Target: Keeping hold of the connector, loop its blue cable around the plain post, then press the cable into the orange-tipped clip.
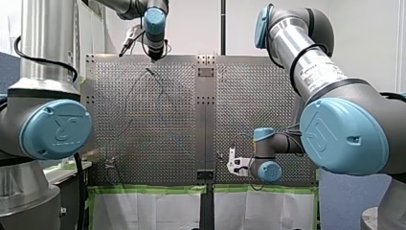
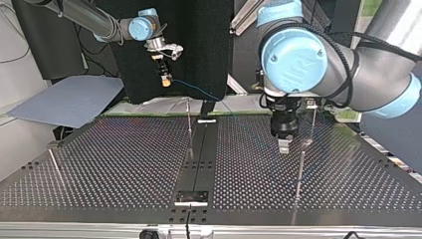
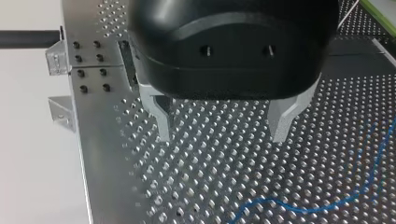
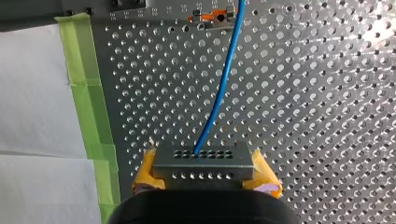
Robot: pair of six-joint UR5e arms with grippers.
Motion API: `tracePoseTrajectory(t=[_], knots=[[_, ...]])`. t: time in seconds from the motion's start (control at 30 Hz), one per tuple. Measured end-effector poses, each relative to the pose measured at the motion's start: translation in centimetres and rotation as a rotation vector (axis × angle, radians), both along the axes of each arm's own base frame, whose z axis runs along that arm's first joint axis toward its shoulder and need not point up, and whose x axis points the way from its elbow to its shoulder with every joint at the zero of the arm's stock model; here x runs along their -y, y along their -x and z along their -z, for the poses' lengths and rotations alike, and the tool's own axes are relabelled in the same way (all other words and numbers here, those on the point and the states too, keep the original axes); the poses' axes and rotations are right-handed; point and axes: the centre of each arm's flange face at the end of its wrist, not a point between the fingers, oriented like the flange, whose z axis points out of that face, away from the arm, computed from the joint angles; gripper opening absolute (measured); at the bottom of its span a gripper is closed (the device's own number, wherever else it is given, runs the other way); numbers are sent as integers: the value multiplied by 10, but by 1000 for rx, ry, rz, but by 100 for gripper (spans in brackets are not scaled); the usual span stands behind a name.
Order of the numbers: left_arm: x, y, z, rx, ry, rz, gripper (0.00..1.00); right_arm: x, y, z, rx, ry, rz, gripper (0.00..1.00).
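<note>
My right gripper [image 4: 205, 171] pinched the grey block connector [image 4: 203, 161], my left gripper [image 3: 223, 130] gaped empty; looping its thin blue cable [image 4: 224, 79] seemed next.

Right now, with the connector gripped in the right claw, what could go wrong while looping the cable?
One: the grey perforated metal connector is pinched only at its ends by the right claw's yellow pads, so a taut thin blue cable could twist it loose. Two: slack cable lies on the perforated metal table ahead of the open left claw and might snag its fingers.
</note>
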Motion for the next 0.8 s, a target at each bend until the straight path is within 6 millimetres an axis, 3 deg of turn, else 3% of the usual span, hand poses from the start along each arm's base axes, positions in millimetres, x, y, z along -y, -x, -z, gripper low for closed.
tracePoseTrajectory(t=[0.33, 0.8], knots=[[39, -16, 15, 4, -67, -8, 100, 0, -3, -1, 2, 4, -9, 0], [54, -67, 78, -5, -140, -79, 100, -1, -6, -1, 3, 5, -15, 0]])
